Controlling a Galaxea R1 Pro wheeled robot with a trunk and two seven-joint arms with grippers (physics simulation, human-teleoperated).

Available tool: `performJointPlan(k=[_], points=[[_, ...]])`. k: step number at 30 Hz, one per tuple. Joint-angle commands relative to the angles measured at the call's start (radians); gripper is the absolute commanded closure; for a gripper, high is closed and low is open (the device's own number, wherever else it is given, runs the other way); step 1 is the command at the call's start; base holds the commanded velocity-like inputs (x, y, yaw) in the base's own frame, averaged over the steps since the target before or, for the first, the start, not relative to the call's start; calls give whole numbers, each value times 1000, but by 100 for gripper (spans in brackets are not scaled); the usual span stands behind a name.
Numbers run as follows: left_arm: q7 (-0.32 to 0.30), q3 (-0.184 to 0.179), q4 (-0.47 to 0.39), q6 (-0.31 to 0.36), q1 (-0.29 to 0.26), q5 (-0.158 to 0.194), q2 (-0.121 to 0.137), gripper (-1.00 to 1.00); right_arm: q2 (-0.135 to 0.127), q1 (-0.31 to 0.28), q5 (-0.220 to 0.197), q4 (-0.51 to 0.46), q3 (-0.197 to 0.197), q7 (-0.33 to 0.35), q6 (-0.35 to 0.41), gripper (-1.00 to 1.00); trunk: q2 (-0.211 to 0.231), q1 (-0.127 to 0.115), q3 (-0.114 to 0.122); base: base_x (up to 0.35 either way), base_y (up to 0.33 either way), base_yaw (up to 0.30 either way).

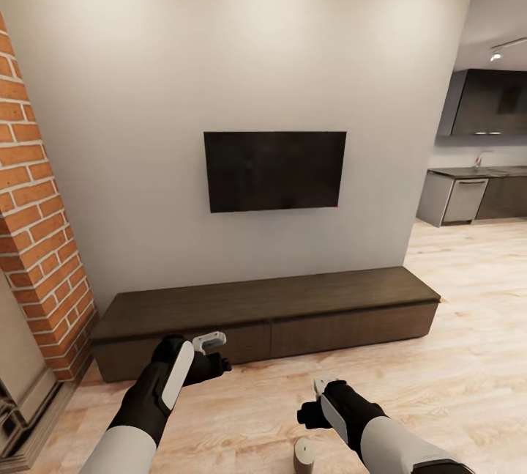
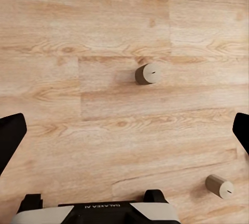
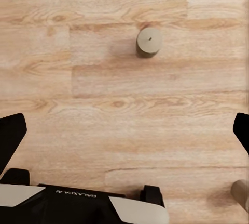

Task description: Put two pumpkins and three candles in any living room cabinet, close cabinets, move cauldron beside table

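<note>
"GALAXEA AI" shows mirrored on both wrists; both end effectors hang released above floor candles.

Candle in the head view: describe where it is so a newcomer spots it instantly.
Start at the long dark cabinet under the wall TV. Come toward the robot across the wood floor. The candle stands upright at the picture's bottom edge, beside the right tool: a stubby grey-brown cylinder.
</note>
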Motion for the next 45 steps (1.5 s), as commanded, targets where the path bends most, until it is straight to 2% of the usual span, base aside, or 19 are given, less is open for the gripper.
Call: performJointPlan(k=[1, 5, 13, 30, 39, 45], points=[[9, 3, -1, 4, -1, 11, -1, -100, 0, -1, -1, -2, 6, -4, 7, -100, -9, 4, -5, 0, 0, 0], [9, 0, -1, 4, -1, 11, -1, -100, -1, -1, 1, -2, 6, -22, 13, -100, -37, 20, -18, 0, 0, 0], [10, -29, -1, 2, -1, 11, -1, -100, 0, -1, 0, -2, 8, -33, 7, -100, -93, 50, -43, 0, 0, 0], [11, -31, -2, 2, -1, 11, -1, -100, 1, -1, 2, -2, 10, -35, 3, -100, -212, 116, -96, 0, 0, 0], [11, -31, -1, 2, -1, 11, -1, -100, 1, -1, 2, -2, 11, -34, -57, -100, -275, 150, -124, 0, 0, 0], [11, -31, -1, 2, -1, 11, -2, -100, 1, -1, 2, -2, 11, -34, -60, -100, -317, 173, -143, 0, 0, 0]])
